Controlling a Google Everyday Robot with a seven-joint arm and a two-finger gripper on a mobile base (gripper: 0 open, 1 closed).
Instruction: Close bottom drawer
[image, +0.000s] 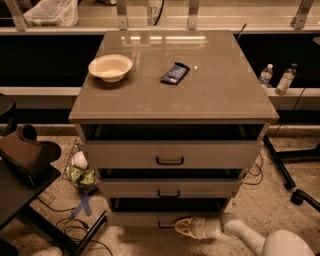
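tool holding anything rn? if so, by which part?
Cannot tell. The tool is low at the front face of the bottom drawer, near its middle. Whether it grips anything there, and by which part, is not clear.

**Tan cabinet, cream gripper**

The cabinet (200, 95) is grey-tan all over, with a glossy unpatterned top, and the bottom drawer (132, 219) has the same tan front. The loop handles (169, 161) on the upper drawers are black. The gripper (180, 226), at the bottom drawer's front, is cream-yellow on a white arm (240, 233). On top are a cream bowl (110, 67) and a dark blue packet (175, 73) (with pale print). The floor (272, 200) is speckled beige and bears a cross of blue tape (82, 204).
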